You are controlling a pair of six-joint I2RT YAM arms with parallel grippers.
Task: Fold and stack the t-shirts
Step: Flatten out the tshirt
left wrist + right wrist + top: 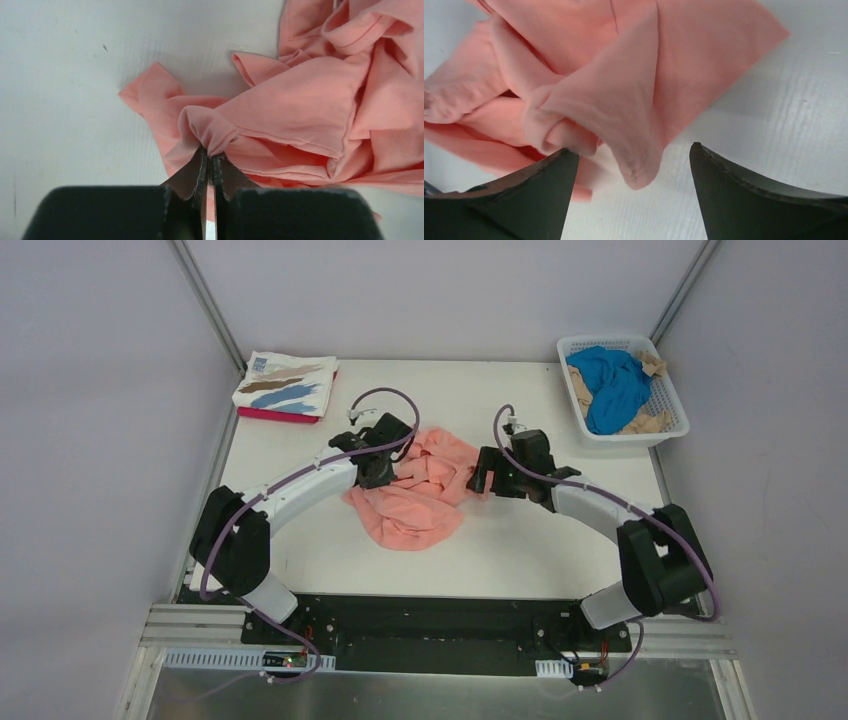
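1. The left gripper [210, 159] is pinching a fold of the salmon-pink t-shirt [420, 505], lying crumpled mid-table.
2. The right gripper [634, 148] is gaping wide around another fold.
3. Far left, the brushstroke t-shirt [287, 383] is lying folded.

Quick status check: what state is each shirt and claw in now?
Salmon-pink cloth t-shirt: crumpled, mid-table.
Left claw: shut on its fold.
Right claw: open, straddling another fold.
White brushstroke-print t-shirt: folded, atop magenta t-shirt.
Magenta t-shirt: folded.
Bright blue t-shirt: crumpled in white lattice basket.
Tan t-shirt: crumpled under it.
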